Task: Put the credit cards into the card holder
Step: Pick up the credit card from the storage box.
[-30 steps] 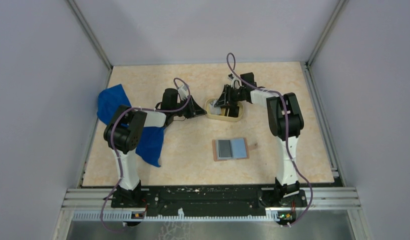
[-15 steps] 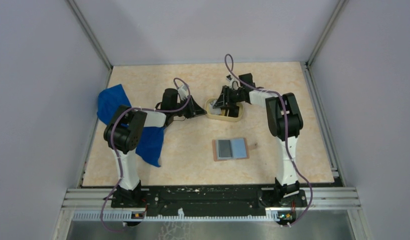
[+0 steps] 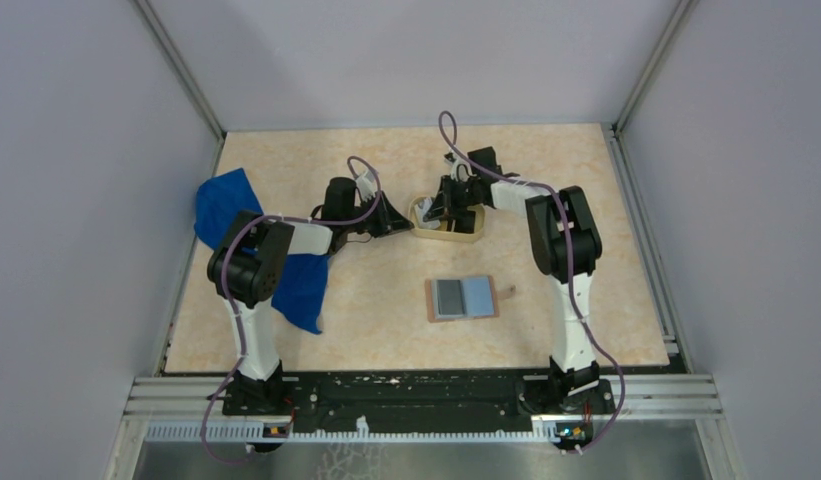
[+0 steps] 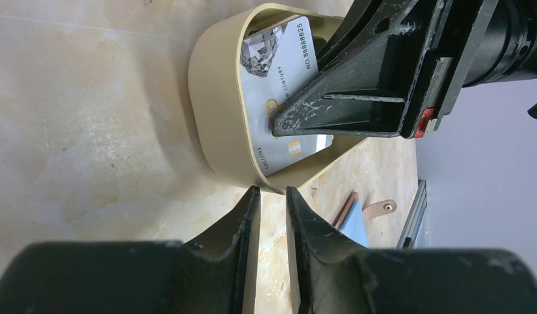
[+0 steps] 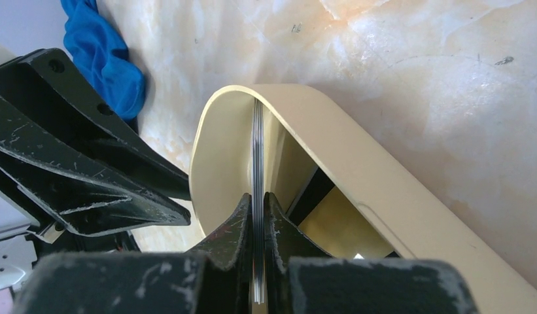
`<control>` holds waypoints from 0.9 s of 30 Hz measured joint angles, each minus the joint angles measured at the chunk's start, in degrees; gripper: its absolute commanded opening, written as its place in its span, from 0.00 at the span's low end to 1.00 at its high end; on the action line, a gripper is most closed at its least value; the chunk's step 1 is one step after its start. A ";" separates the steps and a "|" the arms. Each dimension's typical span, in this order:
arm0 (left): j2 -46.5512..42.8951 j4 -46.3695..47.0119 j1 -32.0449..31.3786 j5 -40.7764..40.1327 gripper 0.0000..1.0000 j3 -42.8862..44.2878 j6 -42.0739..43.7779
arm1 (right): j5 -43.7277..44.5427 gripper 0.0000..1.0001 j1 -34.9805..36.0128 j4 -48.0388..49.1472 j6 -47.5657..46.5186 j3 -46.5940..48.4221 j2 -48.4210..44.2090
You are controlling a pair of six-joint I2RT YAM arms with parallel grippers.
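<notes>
Right claw (image 5: 258, 199): both fingers pressed together at the bottom of the view, pinching a thin card between their tips.
Card (image 5: 257, 144): seen edge-on, upright, pale grey, rising from the fingertips to the tray's rim (whether it is a single card cannot be told).
Tray (image 5: 331, 137): tan, rounded wall, resting on the desk, with the card inside it.
Left claw (image 5: 180, 203): black, scuffed, its tips at the tray's outer wall.
Cloth (image 5: 102, 55): blue, crumpled, upper left.
Desk (image 5: 416, 78): beige, marbled.
</notes>
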 measured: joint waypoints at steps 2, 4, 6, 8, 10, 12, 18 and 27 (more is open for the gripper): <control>-0.15 0.07 0.00 0.00 0.26 -0.15 0.00 | -0.48 0.00 -0.22 0.09 0.48 0.00 0.00; -0.31 0.22 0.00 0.00 0.26 -0.28 0.00 | -1.14 0.06 -0.46 0.46 1.05 -0.02 0.00; -0.46 0.48 0.00 0.00 0.26 -0.33 0.00 | -1.73 0.14 -0.59 0.87 1.42 -0.02 0.00; -0.59 0.61 0.00 0.00 0.26 -0.39 0.00 | -2.36 0.20 -0.81 1.09 1.81 -0.02 0.00; -0.68 0.79 0.00 0.00 0.26 -0.50 0.00 | -2.86 0.23 -1.05 1.31 2.14 -0.02 0.00; -0.70 0.85 0.00 0.00 0.26 -0.57 0.00 | -3.37 0.24 -1.29 1.40 2.27 -0.02 0.00; -0.70 1.11 0.00 0.00 0.26 -0.72 0.00 | -4.17 0.27 -1.64 1.73 2.80 -0.02 0.00; -0.70 1.44 0.00 0.00 0.26 -1.03 0.00 | -4.76 0.27 -3.19 1.81 3.06 -0.02 0.00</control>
